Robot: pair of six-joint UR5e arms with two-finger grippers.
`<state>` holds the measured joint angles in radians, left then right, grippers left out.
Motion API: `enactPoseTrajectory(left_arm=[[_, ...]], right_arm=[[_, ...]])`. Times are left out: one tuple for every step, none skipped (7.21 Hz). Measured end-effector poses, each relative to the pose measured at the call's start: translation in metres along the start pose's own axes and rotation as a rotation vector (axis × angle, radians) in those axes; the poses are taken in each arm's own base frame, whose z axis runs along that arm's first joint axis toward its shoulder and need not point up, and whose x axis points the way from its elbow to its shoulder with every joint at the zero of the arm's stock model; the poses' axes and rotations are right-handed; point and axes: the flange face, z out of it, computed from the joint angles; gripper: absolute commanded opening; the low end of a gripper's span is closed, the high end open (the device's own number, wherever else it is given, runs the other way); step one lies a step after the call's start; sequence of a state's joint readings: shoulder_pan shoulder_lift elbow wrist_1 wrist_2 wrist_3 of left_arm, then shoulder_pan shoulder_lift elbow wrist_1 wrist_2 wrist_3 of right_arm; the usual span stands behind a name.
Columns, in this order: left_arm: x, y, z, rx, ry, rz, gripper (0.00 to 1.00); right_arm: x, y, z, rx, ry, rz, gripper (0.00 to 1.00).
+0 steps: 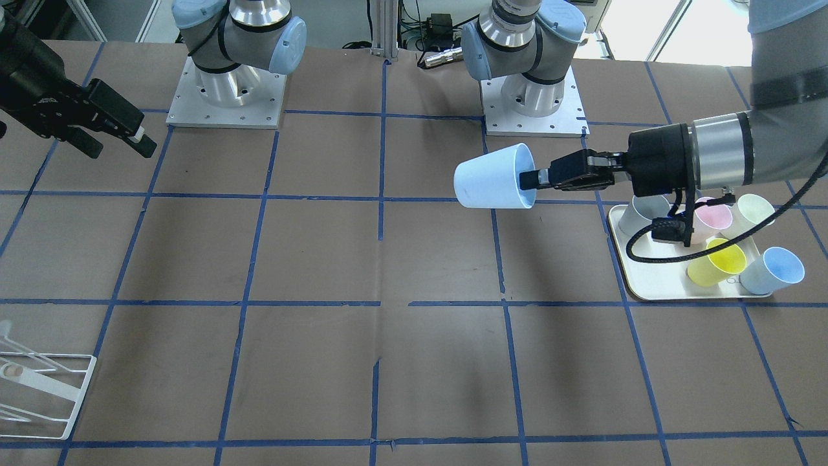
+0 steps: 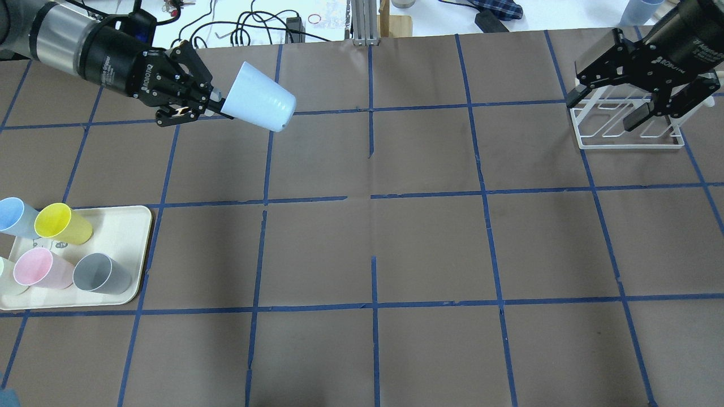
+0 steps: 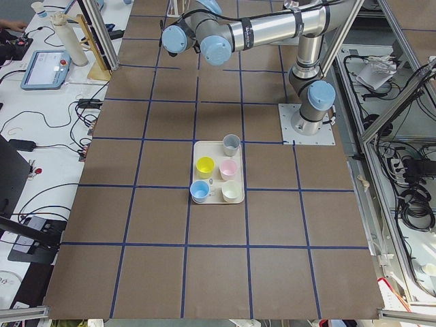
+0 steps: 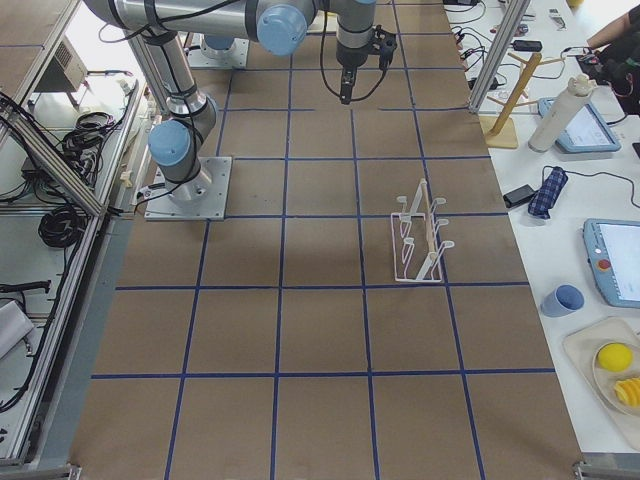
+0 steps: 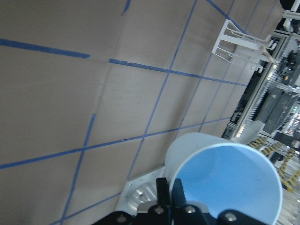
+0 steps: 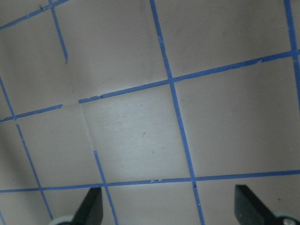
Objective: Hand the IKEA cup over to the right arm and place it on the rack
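L arm (image 1: 724, 158) reaches roughly horiz. over the table, wrist level; L gripper (image 1: 533, 178) points sideways toward table centre, fingers pinched on the rim of the IKEA cup (image 1: 491, 178), held in the air on its side; R arm (image 4: 180, 12) extends outward on the opp. side; R gripper (image 1: 119, 147) tilts down, jaws spread wide.
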<state>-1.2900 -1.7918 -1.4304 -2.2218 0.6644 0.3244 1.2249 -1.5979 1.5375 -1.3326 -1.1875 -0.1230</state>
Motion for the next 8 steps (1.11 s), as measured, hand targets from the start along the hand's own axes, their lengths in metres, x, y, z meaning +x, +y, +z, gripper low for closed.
enactPoseTrajectory(left_arm=[[0.008,0.004,0.023,-0.035,0.074,-0.034,0.00],[0.012,0.004,0.047,-0.058,0.155,-0.067,0.00],[0.009,0.002,0.066,-0.065,0.238,-0.105,0.00],[0.003,-0.003,0.082,-0.068,0.305,-0.142,0.00],[0.002,-0.006,0.102,-0.070,0.374,-0.177,0.00],[0.005,-0.006,0.123,-0.070,0.437,-0.202,0.00],[0.008,-0.006,0.140,-0.072,0.481,-0.220,0.00],[0.007,-0.004,0.152,-0.075,0.508,-0.239,0.00]], right_arm=[[0.004,0.003,0.002,-0.051,-0.115,0.053,1.00],[0.007,0.008,0.003,-0.104,-0.207,0.111,1.00],[0.011,0.011,0.004,-0.149,-0.285,0.173,1.00],[0.013,0.012,0.003,-0.181,-0.367,0.232,1.00],[0.016,0.011,0.004,-0.200,-0.443,0.279,1.00],[0.019,0.005,0.006,-0.208,-0.512,0.309,1.00],[0.020,-0.001,0.010,-0.215,-0.570,0.328,1.00],[0.019,-0.005,0.013,-0.225,-0.623,0.347,1.00]])
